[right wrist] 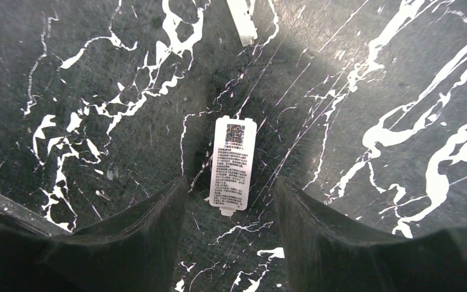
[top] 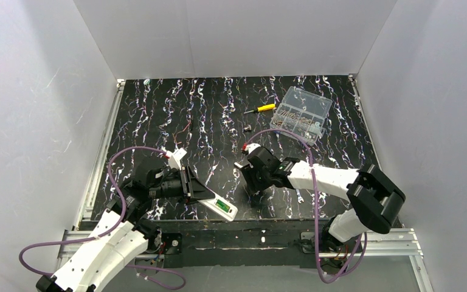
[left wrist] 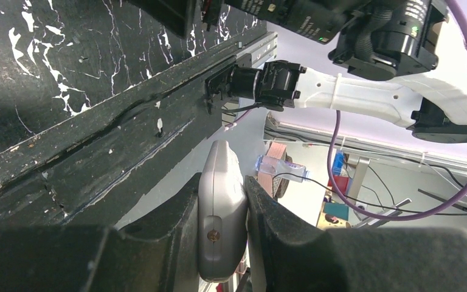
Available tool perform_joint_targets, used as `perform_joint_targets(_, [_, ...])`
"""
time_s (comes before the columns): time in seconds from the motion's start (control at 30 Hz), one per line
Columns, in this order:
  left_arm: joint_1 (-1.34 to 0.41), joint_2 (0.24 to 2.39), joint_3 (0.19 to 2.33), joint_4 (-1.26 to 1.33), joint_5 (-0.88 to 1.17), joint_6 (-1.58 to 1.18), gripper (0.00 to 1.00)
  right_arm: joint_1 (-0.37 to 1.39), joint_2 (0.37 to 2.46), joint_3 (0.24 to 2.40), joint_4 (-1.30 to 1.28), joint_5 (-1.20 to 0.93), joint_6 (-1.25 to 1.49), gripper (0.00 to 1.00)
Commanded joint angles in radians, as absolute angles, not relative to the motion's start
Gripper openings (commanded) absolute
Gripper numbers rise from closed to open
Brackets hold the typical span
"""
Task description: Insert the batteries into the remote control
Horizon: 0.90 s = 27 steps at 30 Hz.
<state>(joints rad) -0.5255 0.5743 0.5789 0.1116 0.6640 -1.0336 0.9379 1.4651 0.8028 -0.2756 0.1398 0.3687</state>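
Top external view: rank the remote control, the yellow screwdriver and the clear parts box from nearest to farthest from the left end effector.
1. Remote control: clamped in the left end effector, near edge.
2. Yellow screwdriver: far side, middle.
3. Clear parts box: far side, right of the screwdriver.

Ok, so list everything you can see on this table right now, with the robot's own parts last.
remote control: one, white, near left, in the left jaws
battery cover: one, white with printed label, flat on the table
small white piece: one, white, beyond the cover, cut off by the frame
screwdriver: one, yellow handle, far centre
organizer box: one, clear, far right, small metal parts inside
table: one, black with white veins
left gripper: one, black, jaws shut on the remote control
right gripper: one, black, jaws open over the battery cover
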Motion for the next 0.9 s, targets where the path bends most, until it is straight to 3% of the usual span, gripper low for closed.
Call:
perform_joint_targets(0.0, [-0.520,0.583,0.584,0.153,0.702,-1.048,0.00,0.954,1.503,0.801,-0.251,0.164,0.408,0.61])
perform_joint_targets(0.43, [-0.520,0.583,0.580,0.171,0.703,-1.062,0.00,0.982,1.564,0.814,-0.290,0.211,0.440,0.49])
perform_joint_targets(0.73, [-0.520,0.594,0.583,0.190,0.708,-1.068,0.00,1.017,1.571,0.823,-0.330,0.228,0.456,0.49])
perform_joint_targets(0.87, [-0.520,0.591,0.582,0.187,0.708,-1.068,0.00,1.029,1.568,0.825,-0.345,0.227,0.464,0.44])
